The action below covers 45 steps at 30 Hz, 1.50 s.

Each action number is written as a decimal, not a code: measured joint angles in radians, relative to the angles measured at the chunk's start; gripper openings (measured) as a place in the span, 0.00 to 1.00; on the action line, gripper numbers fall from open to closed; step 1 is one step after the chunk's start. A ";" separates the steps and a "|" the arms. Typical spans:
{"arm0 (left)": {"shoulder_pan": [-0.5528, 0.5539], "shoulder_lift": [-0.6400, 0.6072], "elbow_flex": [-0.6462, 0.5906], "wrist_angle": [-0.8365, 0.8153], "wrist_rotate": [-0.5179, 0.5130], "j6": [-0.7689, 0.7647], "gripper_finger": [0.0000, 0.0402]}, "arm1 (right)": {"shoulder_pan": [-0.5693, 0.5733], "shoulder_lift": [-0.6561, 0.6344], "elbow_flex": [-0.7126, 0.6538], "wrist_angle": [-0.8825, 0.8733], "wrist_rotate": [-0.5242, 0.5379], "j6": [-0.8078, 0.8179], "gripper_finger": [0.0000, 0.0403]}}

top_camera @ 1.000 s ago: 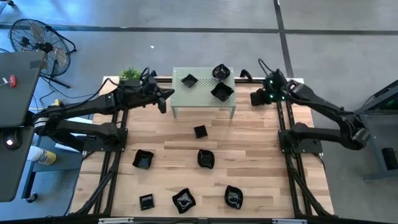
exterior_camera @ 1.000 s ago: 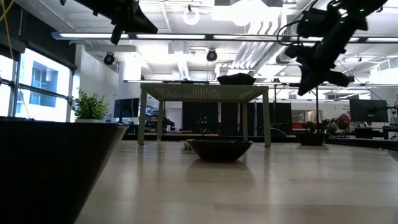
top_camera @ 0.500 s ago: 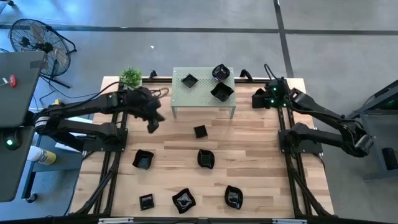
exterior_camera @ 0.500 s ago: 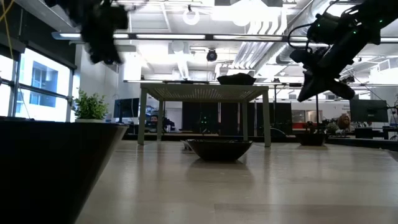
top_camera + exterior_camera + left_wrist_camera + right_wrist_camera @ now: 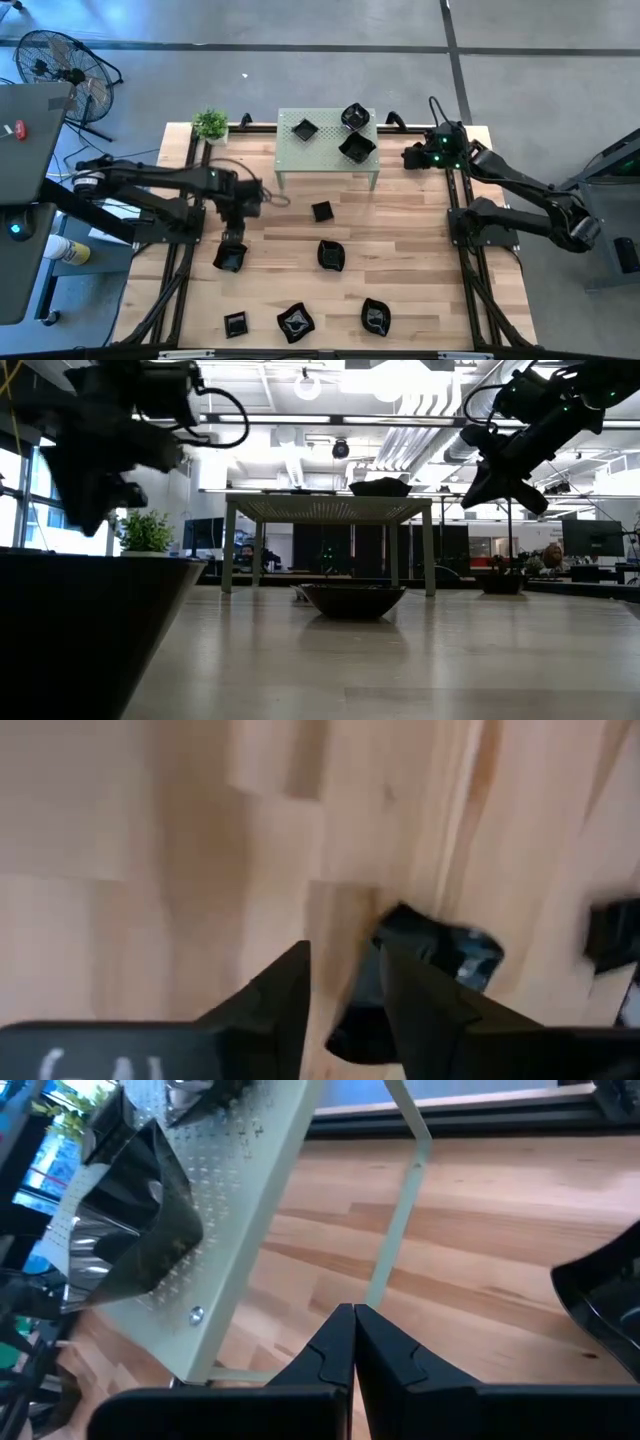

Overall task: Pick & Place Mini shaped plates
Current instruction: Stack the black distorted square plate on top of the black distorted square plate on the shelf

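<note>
Mini plate under parted left hand.

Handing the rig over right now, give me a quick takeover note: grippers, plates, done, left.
Left gripper: open, empty, above the plate at the table's left; in the left wrist view that plate lies just past the fingers.
Right gripper: shut, empty, parked off the right end of the perforated stand.
Done: three plates on the stand.
Left: six on the wood table: the left one, a small square, a centre one, and three along the near edge.
Next, probably: left gripper picks up the plate beneath it.
</note>
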 joint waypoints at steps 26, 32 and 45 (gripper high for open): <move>-0.245 0.014 -0.137 0.180 -0.075 -0.163 0.01 | 0.000 0.000 0.000 0.031 0.000 -0.023 0.00; -0.239 0.014 -0.035 0.158 -0.054 -0.241 0.00 | 0.000 0.000 0.006 0.049 -0.025 -0.024 0.01; -0.002 0.001 0.193 -0.018 -0.028 -0.282 0.00 | 0.263 -0.037 0.271 -0.182 0.137 -0.099 0.01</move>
